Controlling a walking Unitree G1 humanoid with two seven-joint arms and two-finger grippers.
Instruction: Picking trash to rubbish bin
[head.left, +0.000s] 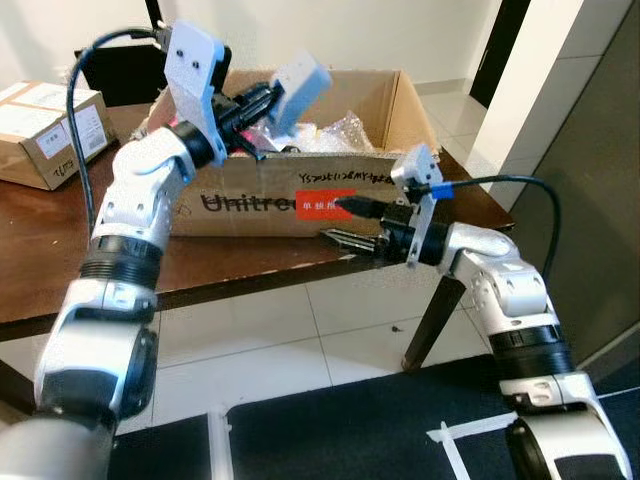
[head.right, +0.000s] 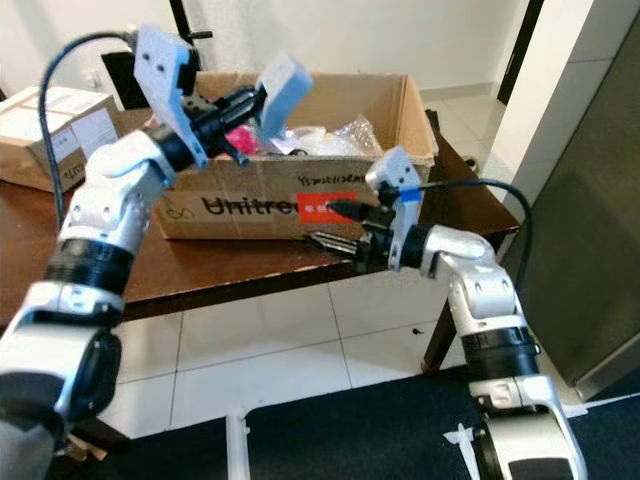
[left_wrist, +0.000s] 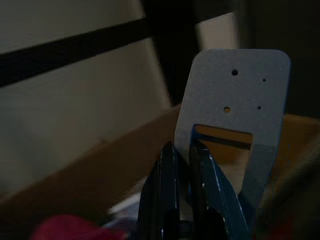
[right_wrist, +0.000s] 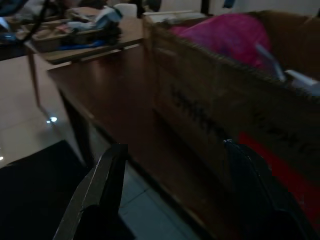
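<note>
A big open cardboard box, printed "Unitree" with a red label, stands on the dark wooden table. Inside it lie clear plastic wrappers and something pink. Above the box's left half, my left gripper is shut on a flat grey-blue bracket. The left wrist view shows that bracket pinched between the fingers. My right gripper stands open at the table's front edge, just before the box's front wall under the red label. Nothing sits between its fingers.
A smaller taped cardboard box sits at the table's left. A black object stands behind the big box. A tall grey cabinet rises on the right. Below lie white floor tiles and a black mat with white tape marks.
</note>
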